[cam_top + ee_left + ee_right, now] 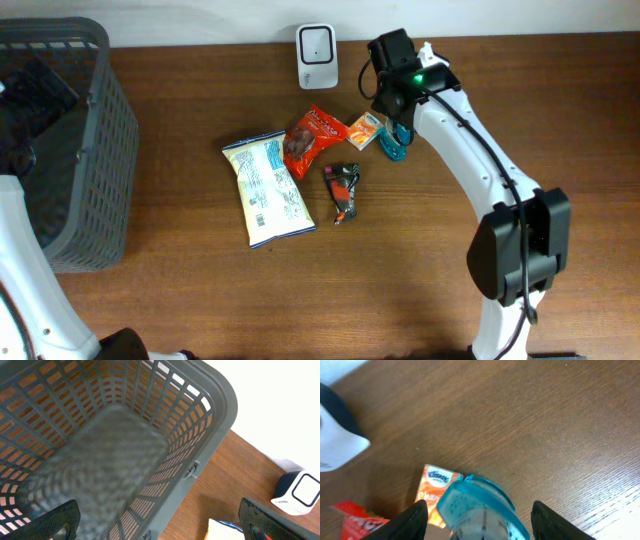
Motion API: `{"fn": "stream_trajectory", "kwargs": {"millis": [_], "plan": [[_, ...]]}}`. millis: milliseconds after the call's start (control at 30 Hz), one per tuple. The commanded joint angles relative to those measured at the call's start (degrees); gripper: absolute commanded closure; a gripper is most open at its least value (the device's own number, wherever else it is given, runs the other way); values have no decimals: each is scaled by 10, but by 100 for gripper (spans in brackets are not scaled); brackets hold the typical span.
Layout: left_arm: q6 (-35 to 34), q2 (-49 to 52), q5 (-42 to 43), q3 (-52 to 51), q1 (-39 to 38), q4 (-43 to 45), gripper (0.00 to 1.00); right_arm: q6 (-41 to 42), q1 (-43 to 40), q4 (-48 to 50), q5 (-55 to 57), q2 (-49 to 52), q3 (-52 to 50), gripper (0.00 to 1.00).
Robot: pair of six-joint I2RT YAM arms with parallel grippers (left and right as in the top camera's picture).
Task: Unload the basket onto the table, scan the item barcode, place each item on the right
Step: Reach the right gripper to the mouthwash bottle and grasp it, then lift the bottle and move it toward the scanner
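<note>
Straddling, jaws of the right gripper (480,522) part-open, the translucent teal plastic item (475,505) just below, long axis along the gap, no grip evident.

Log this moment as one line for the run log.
left gripper: open, above basket | right gripper: open, straddling teal item by tissue pack | scan: not yet done
</note>
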Motion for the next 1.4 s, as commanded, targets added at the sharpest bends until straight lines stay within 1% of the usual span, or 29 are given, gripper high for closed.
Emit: {"fn": "stream_trajectory", "kwargs": {"millis": [0,67,100,133,200,267,333,400,500,533,633,667,733,767,800,900,1000,1067,1300,1367], "plan": [[-5,1,-4,7,2,1,1,1,5,12,26,6,7,36],[-5,1,-4,7,2,1,1,1,5,12,31,6,7,40],[-5,1,-4,7,2,1,1,0,5,10,36,6,7,45],[-5,1,-4,7,2,1,1,0,5,9,37,6,7,48],[-5,1,-4,7,2,1,1,0,5,7,37,6,7,49],[-5,1,-4,7,2,1,1,0,5,5,37,6,7,58],[-5,1,-4,7,2,1,1,0,5,3,37,6,7,58],[-5,1,-4,7,2,1,1,0,5,0,37,6,7,69],[-5,1,-4,7,2,1,1,0,5,-1,37,6,8,69],[-5,1,-4,7,2,1,1,-10,5,0,34,6,8,73],[-5,1,-4,7,2,1,1,-56,5,0,23,6,25,74],[-5,1,-4,7,2,1,1,-77,5,1,20,6,34,76],[-5,1,-4,7,2,1,1,-128,4,0,-5,6,59,86],[-5,1,-4,7,2,1,1,-167,3,-2,-36,6,80,86],[-5,1,-4,7,2,1,1,-189,3,-3,-55,6,93,86],[-5,1,-4,7,2,1,1,-224,3,-12,-90,6,127,86],[-5,1,-4,7,2,1,1,-243,3,-12,-157,6,141,86],[-5,1,-4,7,2,1,1,-289,4,-18,-229,6,141,86],[-5,1,-4,7,2,1,1,-424,26,-111,-238,7,139,85],[-5,1,-4,7,2,1,1,-435,34,-129,-231,11,131,82]]}}
